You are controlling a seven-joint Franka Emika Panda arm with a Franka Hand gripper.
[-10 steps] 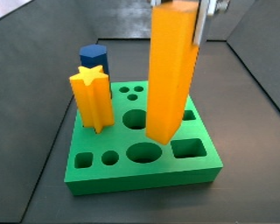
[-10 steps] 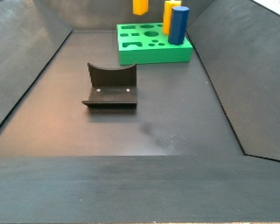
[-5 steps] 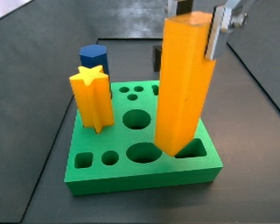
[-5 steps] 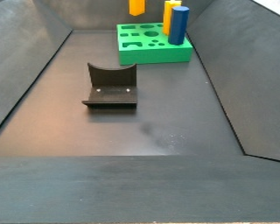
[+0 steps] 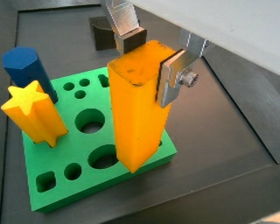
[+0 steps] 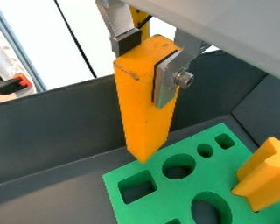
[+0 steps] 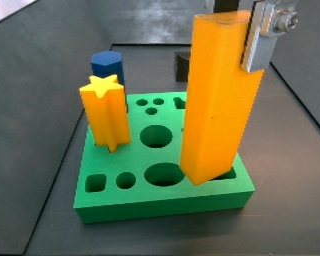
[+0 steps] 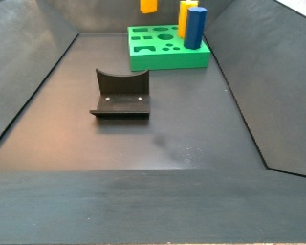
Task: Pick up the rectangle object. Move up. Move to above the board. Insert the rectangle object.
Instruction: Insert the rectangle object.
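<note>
Side view: gripper (image 7: pixel 243 35) clamped on the upper end of the rectangle object (image 7: pixel 219 105), upright, its lower end at the near right part of the board (image 7: pixel 123 200). Star post (image 7: pixel 105 112) and blue post (image 7: pixel 105 64) stood at the board's left.

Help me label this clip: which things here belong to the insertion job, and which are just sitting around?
In the job:
- rectangle object, clamped near its top by the gripper, hanging over the board
- board, green, with cut-out holes

Just there:
- yellow star post, standing in the board
- blue post behind it
- fixture on the floor
</note>
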